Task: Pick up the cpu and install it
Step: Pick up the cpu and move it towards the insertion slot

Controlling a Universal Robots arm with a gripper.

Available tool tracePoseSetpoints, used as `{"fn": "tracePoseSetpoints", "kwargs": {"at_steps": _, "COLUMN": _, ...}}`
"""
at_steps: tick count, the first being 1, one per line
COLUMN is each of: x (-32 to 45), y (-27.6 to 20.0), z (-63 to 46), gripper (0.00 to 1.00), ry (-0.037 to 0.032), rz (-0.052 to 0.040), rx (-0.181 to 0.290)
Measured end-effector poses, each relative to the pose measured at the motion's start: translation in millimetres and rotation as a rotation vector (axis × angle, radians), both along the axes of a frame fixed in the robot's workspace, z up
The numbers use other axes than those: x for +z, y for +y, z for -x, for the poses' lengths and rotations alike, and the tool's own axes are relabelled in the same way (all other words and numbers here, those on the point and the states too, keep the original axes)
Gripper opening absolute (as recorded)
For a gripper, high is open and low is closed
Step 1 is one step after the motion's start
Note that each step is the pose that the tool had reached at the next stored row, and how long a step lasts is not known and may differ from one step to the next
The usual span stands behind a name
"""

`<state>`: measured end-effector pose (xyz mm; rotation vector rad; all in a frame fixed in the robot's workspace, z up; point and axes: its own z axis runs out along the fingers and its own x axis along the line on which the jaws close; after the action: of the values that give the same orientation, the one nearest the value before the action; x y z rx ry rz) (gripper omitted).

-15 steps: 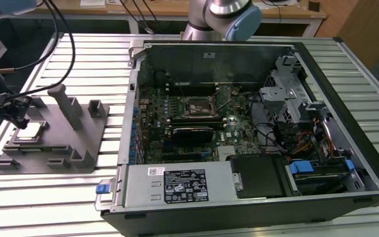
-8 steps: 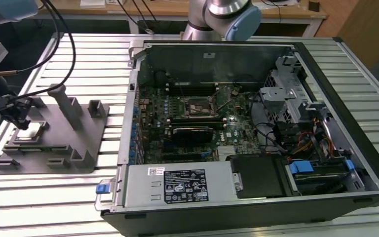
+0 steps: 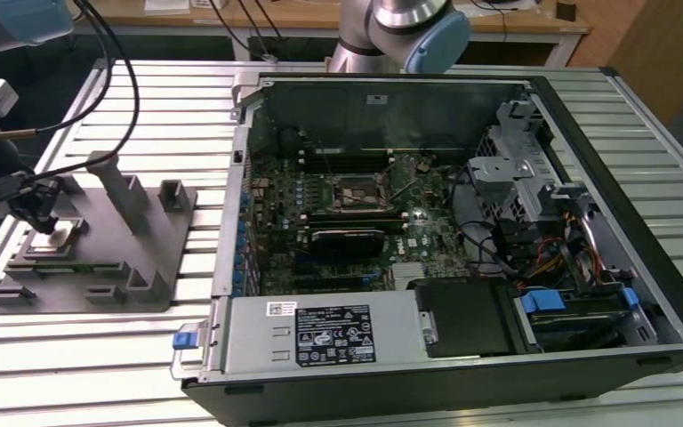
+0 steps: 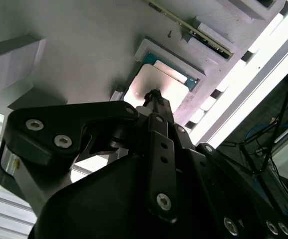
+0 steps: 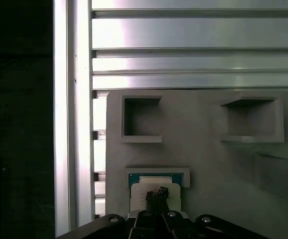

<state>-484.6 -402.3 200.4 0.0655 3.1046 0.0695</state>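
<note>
Black gripper [image 4: 154, 95], fingertips pinched together with no gap, hangs right over the small flat silvery square cpu [image 4: 160, 78], which lies in a pocket of the grey plastic fixture block [image 3: 140, 267] at the exterior view's left.

Ribbed aluminium tabletop [image 3: 81, 374], wooden desk [image 3: 532, 25] behind, brightly lit

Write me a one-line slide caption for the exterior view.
Gripper down at the cpu seated in the grey fixture, with the open computer case to the exterior view's right.
</note>
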Motion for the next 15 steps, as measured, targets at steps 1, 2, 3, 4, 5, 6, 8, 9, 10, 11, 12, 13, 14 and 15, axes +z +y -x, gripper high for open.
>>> {"fn": "tracePoseSetpoints", "kwargs": {"at_steps": 1, "x": -1.1, "y": 0.1, "z": 0.3, "gripper": 0.11, "ry": 0.0001, "rz": 0.0, "rx": 0.002}}
{"fn": "tracePoseSetpoints", "kwargs": {"at_steps": 2, "x": -1.7, "y": 0.1, "z": 0.5, "gripper": 0.11, "ry": 0.0002, "rz": 0.0002, "rx": 0.003}}
{"fn": "tracePoseSetpoints", "kwargs": {"at_steps": 3, "x": -2.0, "y": 0.1, "z": 0.5, "gripper": 0.11, "ry": 0.0003, "rz": 0.0009, "rx": 0.003}}
{"fn": "tracePoseSetpoints", "kwargs": {"at_steps": 4, "x": -2.0, "y": 0.2, "z": 0.5, "gripper": 0.11, "ry": 0.0003, "rz": 0.0014, "rx": 0.004}}
{"fn": "tracePoseSetpoints", "kwargs": {"at_steps": 5, "x": -2.0, "y": 0.2, "z": 0.5, "gripper": 0.11, "ry": 0.0002, "rz": 0.0015, "rx": 0.004}}
{"fn": "tracePoseSetpoints", "kwargs": {"at_steps": 6, "x": -2.1, "y": 0.2, "z": 0.5, "gripper": 0.11, "ry": 0.0001, "rz": 0.0016, "rx": 0.004}}
{"fn": "tracePoseSetpoints", "kwargs": {"at_steps": 8, "x": -2.1, "y": 0.2, "z": 0.5, "gripper": 0.11, "ry": 0.0001, "rz": 0.0017, "rx": 0.004}}
{"fn": "tracePoseSetpoints", "kwargs": {"at_steps": 9, "x": -2.1, "y": 0.2, "z": 0.5, "gripper": 0.11, "ry": 0.0, "rz": 0.0017, "rx": 0.005}}
{"fn": "tracePoseSetpoints", "kwargs": {"at_steps": 10, "x": -2.1, "y": 0.2, "z": 0.5, "gripper": 0.11, "ry": 0.0001, "rz": 0.0018, "rx": 0.005}}
{"fn": "tracePoseSetpoints", "kwargs": {"at_steps": 11, "x": -2.1, "y": 0.2, "z": 0.5, "gripper": 0.11, "ry": 0.0001, "rz": 0.0018, "rx": 0.005}}
{"fn": "tracePoseSetpoints", "kwargs": {"at_steps": 12, "x": -2.1, "y": 0.2, "z": 0.5, "gripper": 0.23, "ry": 0.0001, "rz": 0.0019, "rx": 0.005}}
{"fn": "tracePoseSetpoints", "kwargs": {"at_steps": 13, "x": -2.1, "y": 0.2, "z": 0.5, "gripper": 0.29, "ry": 0.0001, "rz": 0.002, "rx": 0.006}}
{"fn": "tracePoseSetpoints", "kwargs": {"at_steps": 14, "x": -2.1, "y": 0.2, "z": 0.5, "gripper": 0.29, "ry": 0.0001, "rz": 0.002, "rx": 0.006}}
{"fn": "tracePoseSetpoints", "kwargs": {"at_steps": 15, "x": -2.1, "y": 0.2, "z": 0.5, "gripper": 0.35, "ry": 0.0001, "rz": 0.0021, "rx": 0.006}}
